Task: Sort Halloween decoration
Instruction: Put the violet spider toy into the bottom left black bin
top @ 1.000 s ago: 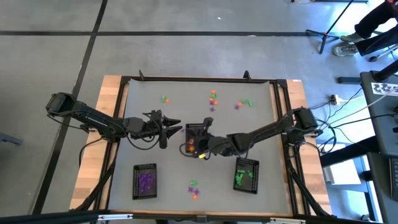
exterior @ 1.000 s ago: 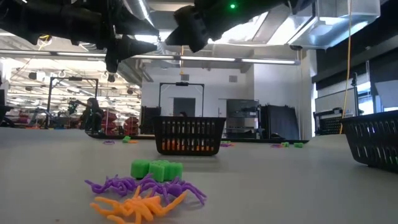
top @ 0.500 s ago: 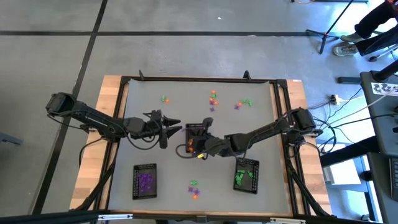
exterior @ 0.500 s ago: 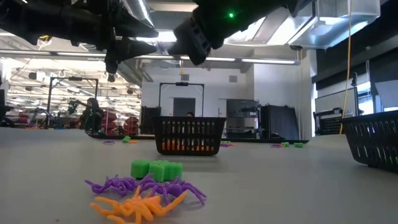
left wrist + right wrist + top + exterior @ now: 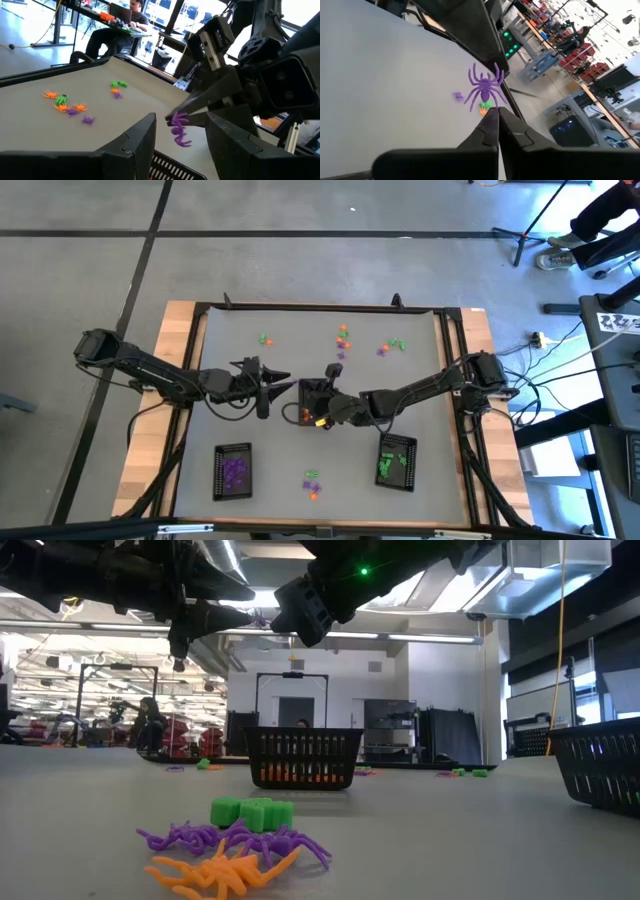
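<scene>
Three black mesh trays sit on the tabletop (image 5: 215, 355): the middle tray (image 5: 315, 393) right under my right tool (image 5: 303, 404), with orange pieces showing through its mesh, the purple-filled tray (image 5: 233, 471) nearer the front edge on my left tool's side, and the green-filled tray (image 5: 397, 460) also nearer the front edge, beside my right arm. My right tool is pinched tight on one purple spider (image 5: 484, 88) — its legs fan out past my fingertips (image 5: 492, 118), clear of the surface. My left tool (image 5: 180, 131) hangs just beside the right one, its jaws part open with nothing between them, and that same spider dangles just beyond its gap.

Loose trinkets lie in clusters I cannot fully count. Beyond the tools, toward the far edge, there are a green piece (image 5: 264, 339), an orange and purple bunch (image 5: 343, 338) and a green, orange and purple bunch (image 5: 393, 346) — too small to tell shapes. In front of the tools, near the front edge, the low view gives one orange spider (image 5: 222, 871), purple spiders (image 5: 240, 838) tangled so that the number is unclear, and green blocks (image 5: 252, 810), two or three. The right-hand tray is cut off at the low view's edge.
</scene>
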{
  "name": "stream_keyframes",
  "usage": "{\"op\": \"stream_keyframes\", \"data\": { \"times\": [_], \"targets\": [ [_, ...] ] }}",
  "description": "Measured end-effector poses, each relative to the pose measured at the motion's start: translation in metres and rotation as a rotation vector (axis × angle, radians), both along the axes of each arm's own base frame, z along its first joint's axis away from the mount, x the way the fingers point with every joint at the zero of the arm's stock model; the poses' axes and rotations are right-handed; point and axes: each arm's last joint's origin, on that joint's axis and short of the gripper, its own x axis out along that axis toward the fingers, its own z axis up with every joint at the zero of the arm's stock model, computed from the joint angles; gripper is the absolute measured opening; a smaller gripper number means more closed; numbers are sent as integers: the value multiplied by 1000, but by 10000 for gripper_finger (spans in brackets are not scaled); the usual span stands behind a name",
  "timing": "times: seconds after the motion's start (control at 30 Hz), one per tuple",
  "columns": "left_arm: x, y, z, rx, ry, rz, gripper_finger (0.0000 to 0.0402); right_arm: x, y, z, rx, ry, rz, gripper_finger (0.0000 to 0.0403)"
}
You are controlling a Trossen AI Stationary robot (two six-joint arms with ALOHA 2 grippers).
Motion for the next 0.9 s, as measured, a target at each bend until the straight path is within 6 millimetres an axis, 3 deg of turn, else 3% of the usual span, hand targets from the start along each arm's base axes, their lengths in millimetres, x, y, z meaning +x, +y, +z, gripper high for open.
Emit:
{"op": "stream_keyframes", "data": {
  "times": [0.67, 0.9],
  "targets": [
    [0, 5, -2, 48, 38, 31, 159, 5, -5, 7, 46, -84, 71, 0],
    [0, 5, -3, 57, 51, 35, 103, 5, -5, 7, 46, -83, 71, 0]
  ]
}}
